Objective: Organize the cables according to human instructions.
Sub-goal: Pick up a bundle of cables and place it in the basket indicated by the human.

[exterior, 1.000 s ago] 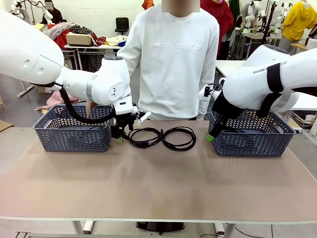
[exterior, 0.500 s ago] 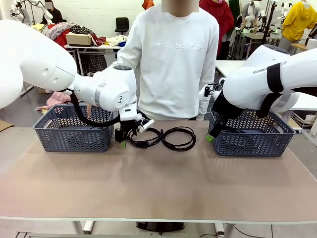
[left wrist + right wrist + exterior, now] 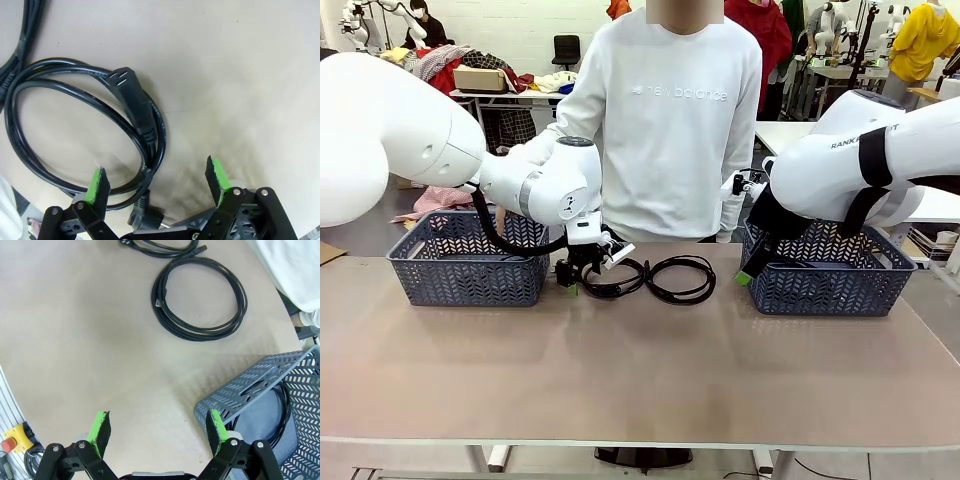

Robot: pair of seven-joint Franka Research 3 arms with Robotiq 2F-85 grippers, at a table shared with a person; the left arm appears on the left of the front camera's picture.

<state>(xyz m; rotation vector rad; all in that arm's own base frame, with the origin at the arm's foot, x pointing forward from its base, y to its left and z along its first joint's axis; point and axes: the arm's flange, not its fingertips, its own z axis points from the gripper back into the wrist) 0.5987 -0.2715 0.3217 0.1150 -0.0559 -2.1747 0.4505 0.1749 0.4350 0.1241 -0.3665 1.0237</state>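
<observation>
Left gripper (image 3: 156,169) wide open over thin black coiled cable (image 3: 137,107); right gripper (image 3: 158,416) wide open beside blue-grey plastic basket (image 3: 250,386).

The person's white sweatshirt (image 3: 670,130) reads "new balance"; the right arm (image 3: 865,165) shows the letters "RANK".

A robotics lab: heaped clothes (image 3: 445,60) at upper left, a black office chair (image 3: 566,48) beside them, a yellow emergency-stop box (image 3: 10,439) in the right wrist view's lower left.
</observation>
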